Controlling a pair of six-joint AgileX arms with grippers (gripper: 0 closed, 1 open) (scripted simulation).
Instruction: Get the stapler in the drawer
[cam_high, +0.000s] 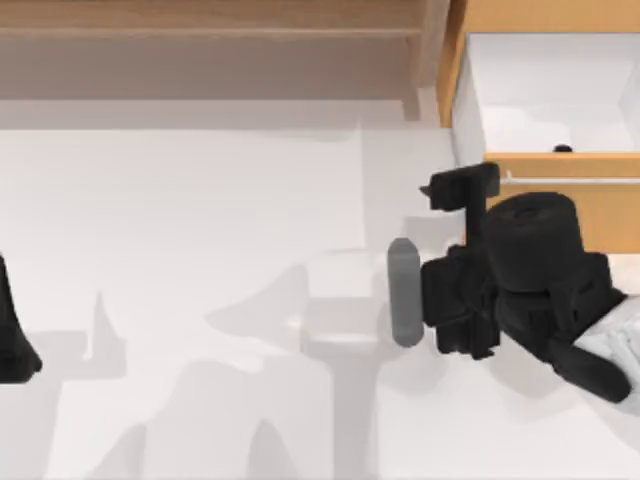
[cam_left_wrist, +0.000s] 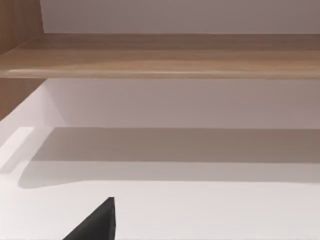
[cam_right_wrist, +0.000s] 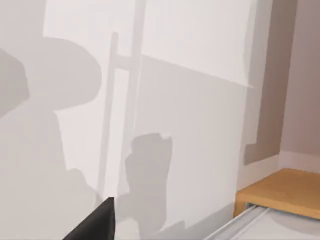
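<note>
Hovering right gripper (cam_high: 408, 292) just left of open drawer (cam_high: 610, 210), grip impossible to tell; glimpsing what may be the stapler (cam_high: 563, 148) inside, behind its front; idling left gripper (cam_high: 15, 345) far left.

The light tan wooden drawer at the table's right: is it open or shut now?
Open. In the top view the light tan wooden drawer is pulled out from its cabinet, white box interior exposed, its thin silver bar handle toward the right arm.
</note>
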